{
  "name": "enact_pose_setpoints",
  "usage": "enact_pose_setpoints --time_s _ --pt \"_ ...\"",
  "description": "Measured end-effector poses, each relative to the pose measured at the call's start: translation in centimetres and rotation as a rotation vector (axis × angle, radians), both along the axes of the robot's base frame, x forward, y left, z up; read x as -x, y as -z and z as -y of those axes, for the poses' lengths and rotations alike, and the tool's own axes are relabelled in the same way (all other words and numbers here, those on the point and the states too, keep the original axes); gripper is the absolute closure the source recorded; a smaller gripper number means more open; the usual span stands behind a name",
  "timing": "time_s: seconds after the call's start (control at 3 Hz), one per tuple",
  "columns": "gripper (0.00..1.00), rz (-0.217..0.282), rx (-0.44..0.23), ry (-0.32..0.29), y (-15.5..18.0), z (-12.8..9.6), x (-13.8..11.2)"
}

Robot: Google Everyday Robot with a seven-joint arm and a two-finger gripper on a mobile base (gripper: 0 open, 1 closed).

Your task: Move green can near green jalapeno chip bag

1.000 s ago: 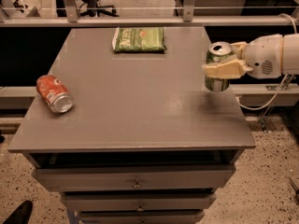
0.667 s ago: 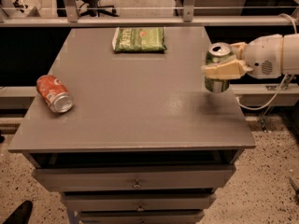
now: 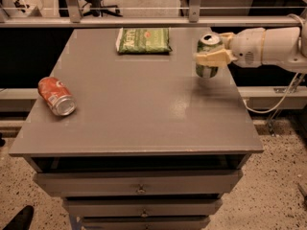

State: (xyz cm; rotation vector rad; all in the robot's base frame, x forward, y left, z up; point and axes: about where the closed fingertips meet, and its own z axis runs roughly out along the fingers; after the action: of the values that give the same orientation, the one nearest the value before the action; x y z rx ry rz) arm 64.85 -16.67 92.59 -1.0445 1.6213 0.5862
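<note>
The green can is held upright in the air over the grey table, near its right edge, its silver top showing. My gripper reaches in from the right on a white arm and is shut on the can's side. The green jalapeno chip bag lies flat at the back middle of the table, to the left of the can and a little farther back, with a gap of bare table between them.
An orange-red can lies on its side near the table's left edge. Drawers run below the front edge. A metal rail runs behind the table. A cable hangs at the right.
The can and my gripper have shifted left and toward the back of the table, closer to the chip bag. The bag and orange-red can have not moved.
</note>
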Motion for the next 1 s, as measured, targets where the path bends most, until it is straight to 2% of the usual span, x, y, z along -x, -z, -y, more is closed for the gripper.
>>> enact_pose_setpoints --time_s 0.33,0.67,1.0 --pt "1.00 0.052 -0.012 -0.020 0.5 -1.3 -6.3" --pt "1.00 0.078 -0.041 -0.012 0.8 -2.3 -11.8" --pt "1.00 0.132 -0.044 0.026 -1.2 -2.4 -15.6"
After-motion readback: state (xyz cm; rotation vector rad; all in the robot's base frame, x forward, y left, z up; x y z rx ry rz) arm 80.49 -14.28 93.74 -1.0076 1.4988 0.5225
